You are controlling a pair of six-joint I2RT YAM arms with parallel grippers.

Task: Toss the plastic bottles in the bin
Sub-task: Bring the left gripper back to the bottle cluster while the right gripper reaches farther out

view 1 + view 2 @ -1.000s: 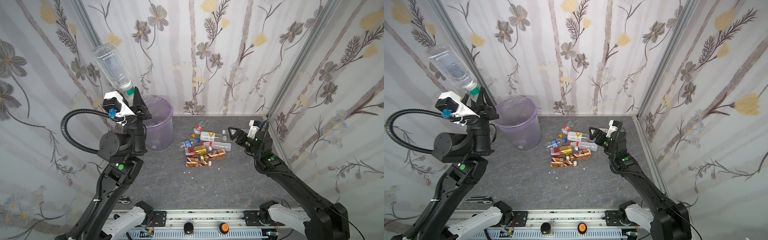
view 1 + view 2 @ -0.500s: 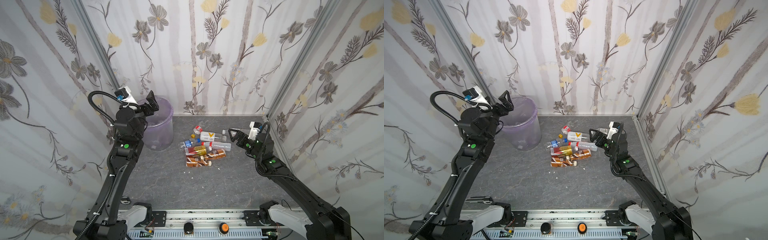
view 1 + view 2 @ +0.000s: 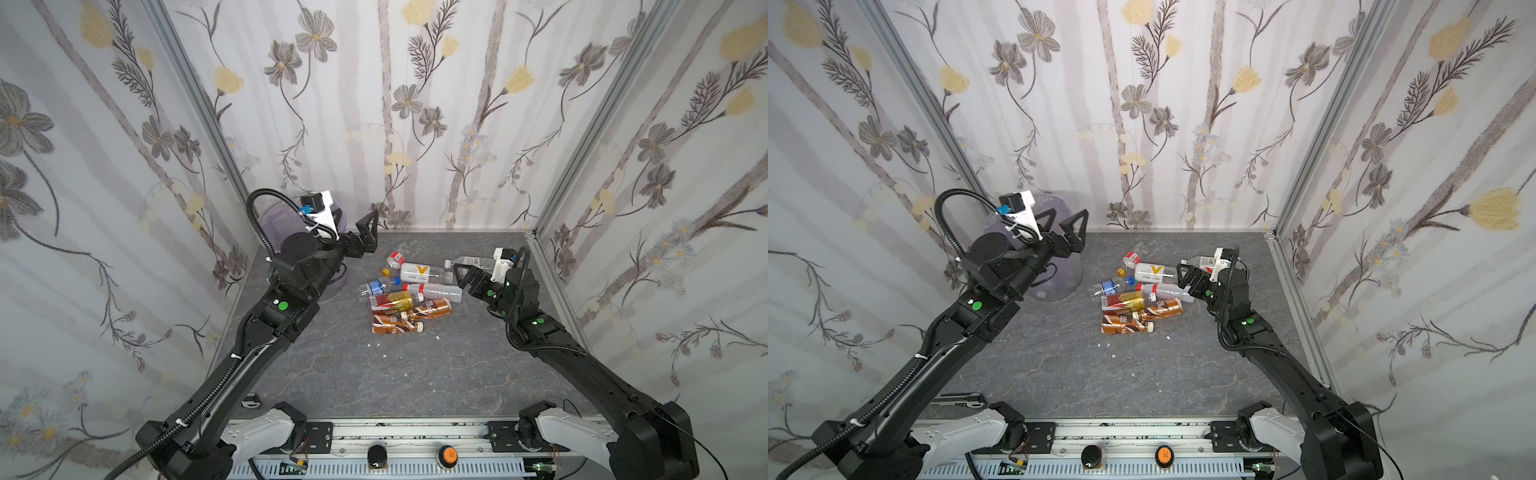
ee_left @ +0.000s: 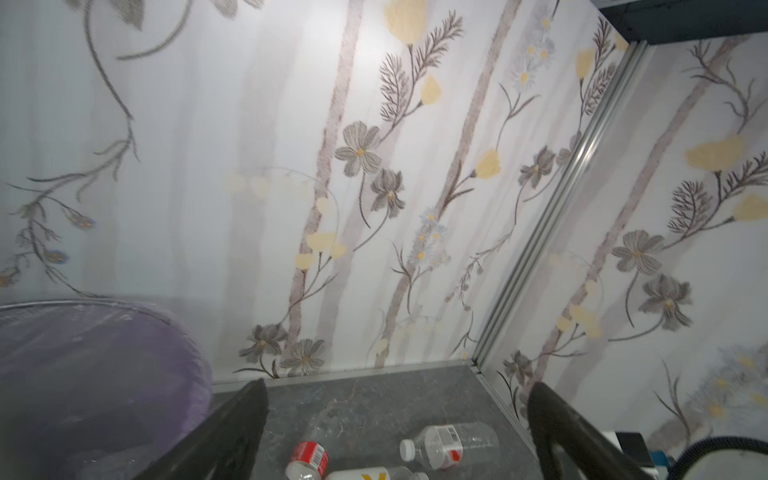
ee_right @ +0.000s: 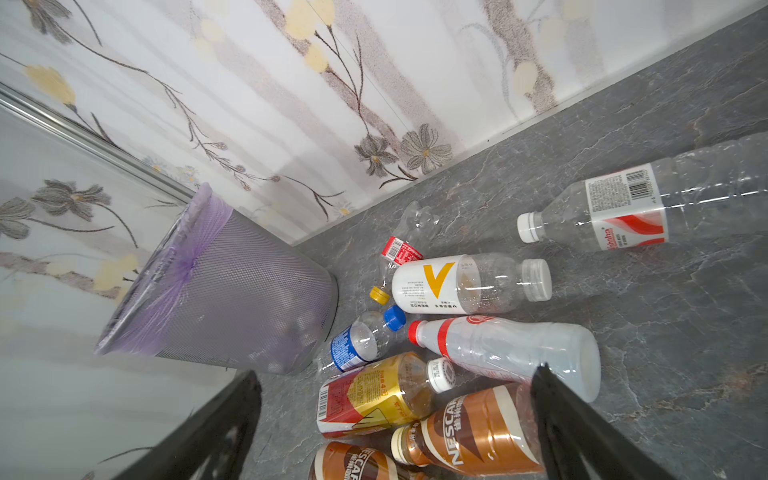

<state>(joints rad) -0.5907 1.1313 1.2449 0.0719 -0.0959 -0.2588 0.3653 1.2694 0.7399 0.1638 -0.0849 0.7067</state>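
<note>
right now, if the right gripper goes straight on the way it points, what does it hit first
Probably the nearer brown Nescafe bottle, just ahead of the open right gripper; one finger may clip the red-capped clear bottle beside it. Depth is hard to judge.

Grey stone-look tabletop (image 3: 395, 374) w/ white specks (image 3: 377, 344); floral walls (image 3: 415, 124); orange btn (image 3: 446, 455) on front rail (image 3: 415, 434).

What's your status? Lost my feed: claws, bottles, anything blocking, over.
Left claw open, empty, by the bin. Right claw open, empty, at the plastic bottles, heaped on the table. Nothing blocking.
</note>
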